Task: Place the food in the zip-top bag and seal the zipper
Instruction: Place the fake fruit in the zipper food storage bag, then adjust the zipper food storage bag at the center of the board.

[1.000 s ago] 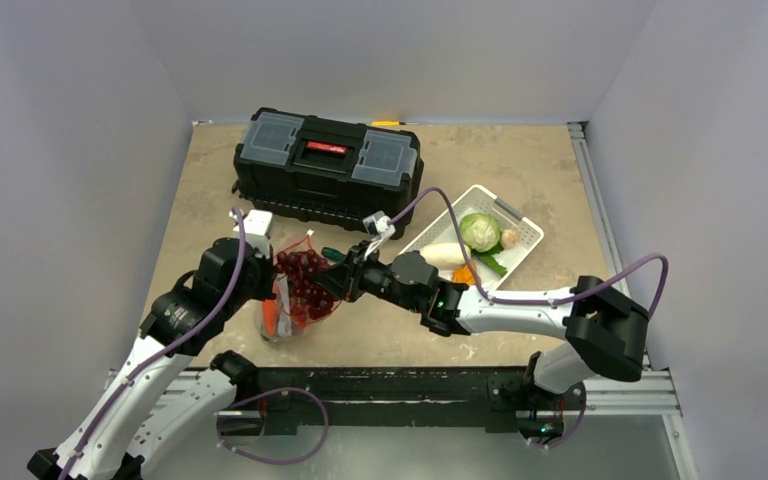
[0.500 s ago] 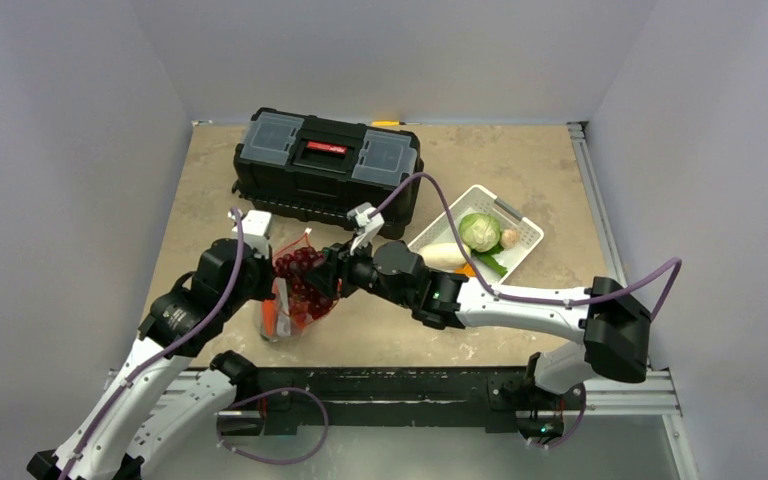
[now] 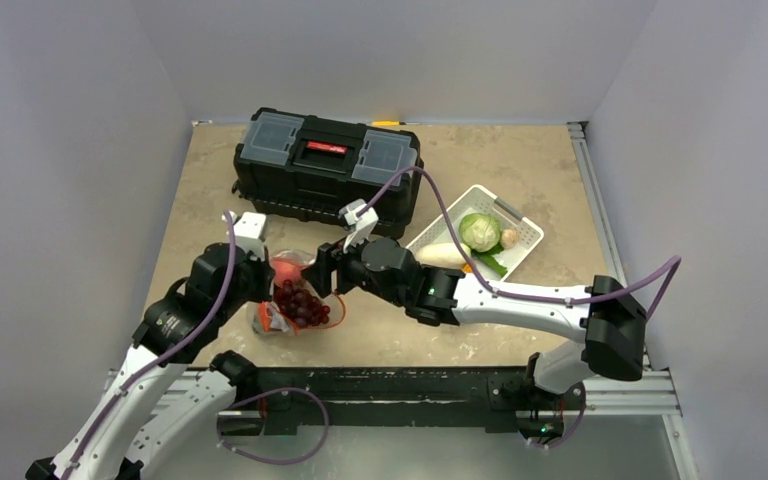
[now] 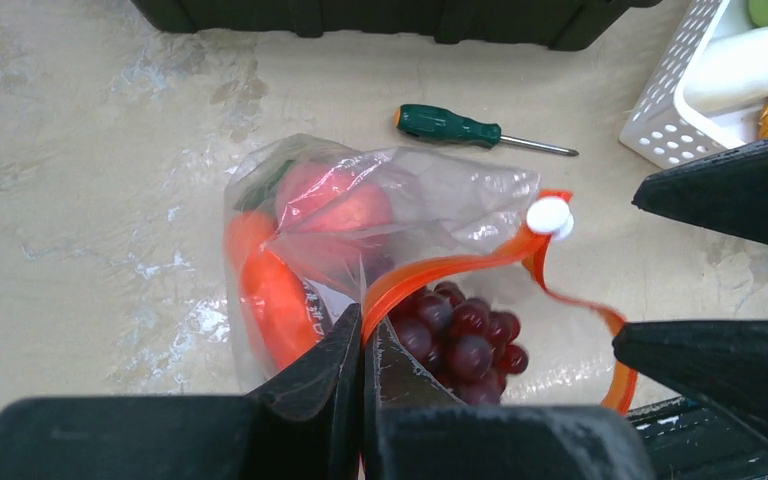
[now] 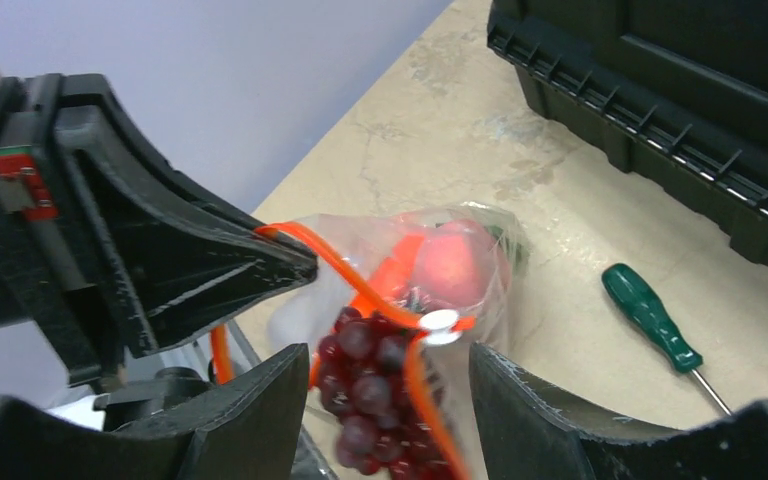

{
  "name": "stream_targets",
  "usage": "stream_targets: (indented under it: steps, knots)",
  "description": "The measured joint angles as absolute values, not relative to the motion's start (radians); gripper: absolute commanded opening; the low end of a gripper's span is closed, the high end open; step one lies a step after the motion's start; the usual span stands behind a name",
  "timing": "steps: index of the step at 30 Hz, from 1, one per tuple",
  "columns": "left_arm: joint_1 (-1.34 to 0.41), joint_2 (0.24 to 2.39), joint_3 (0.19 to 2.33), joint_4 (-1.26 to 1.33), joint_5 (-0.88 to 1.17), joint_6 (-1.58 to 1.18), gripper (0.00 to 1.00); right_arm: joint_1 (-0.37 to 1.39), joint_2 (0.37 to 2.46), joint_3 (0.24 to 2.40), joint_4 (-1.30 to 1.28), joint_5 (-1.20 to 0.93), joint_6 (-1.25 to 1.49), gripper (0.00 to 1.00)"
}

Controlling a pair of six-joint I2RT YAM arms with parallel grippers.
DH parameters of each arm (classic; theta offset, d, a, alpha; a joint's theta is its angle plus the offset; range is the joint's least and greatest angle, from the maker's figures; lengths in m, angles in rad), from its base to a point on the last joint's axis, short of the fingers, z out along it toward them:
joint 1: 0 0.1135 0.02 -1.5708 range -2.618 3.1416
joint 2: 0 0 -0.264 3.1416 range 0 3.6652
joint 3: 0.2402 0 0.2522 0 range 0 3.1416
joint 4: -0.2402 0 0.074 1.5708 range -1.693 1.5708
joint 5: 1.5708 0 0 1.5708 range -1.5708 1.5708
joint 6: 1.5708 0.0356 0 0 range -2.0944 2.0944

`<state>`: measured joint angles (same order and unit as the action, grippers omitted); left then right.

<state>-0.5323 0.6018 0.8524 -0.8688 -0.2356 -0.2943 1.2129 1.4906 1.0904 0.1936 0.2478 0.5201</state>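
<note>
Beige tabletop [image 3: 520, 170] by the black toolbox [image 3: 327, 165] carries the zip-top bag [image 4: 430, 190], grape bunch [image 4: 460, 335] in its mouth. Left gripper [image 4: 363, 320] pinches the zipper [image 4: 460, 265]; right gripper [image 5: 388, 355] is spread wide, holding nothing. Best hold the mouth wide.

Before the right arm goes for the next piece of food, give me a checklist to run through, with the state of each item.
1. Left fingers pinching the zipper: ok, shut on the strip.
2. Zip-top bag mouth open: ok, the strip bows apart.
3. Right fingers free: ok, open on either side of the mouth, holding nothing.
4. Grape bunch fully in: cannot tell; it sits just inside the mouth.
5. All food bagged: not ok, the cabbage lies in the basket.
6. Zipper sealed: not ok.
</note>
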Motion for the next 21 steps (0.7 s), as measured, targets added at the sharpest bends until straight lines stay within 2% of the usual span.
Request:
stream_targets:
  steps: [14,17,21]
  knots:
    - [-0.532,0.595,0.844,-0.86,-0.234,-0.294,0.0,1.214,1.345,1.011,0.154,0.287,0.526,0.72]
    - [-0.532,0.596,0.844,-0.86,-0.234,-0.294,0.0,1.231,1.353,0.936,0.184,0.238,0.55,0.77]
    - [-0.532,0.598,0.844,-0.859,-0.231,-0.294,0.0,1.323,1.426,0.889,0.187,0.208,0.561,0.76]
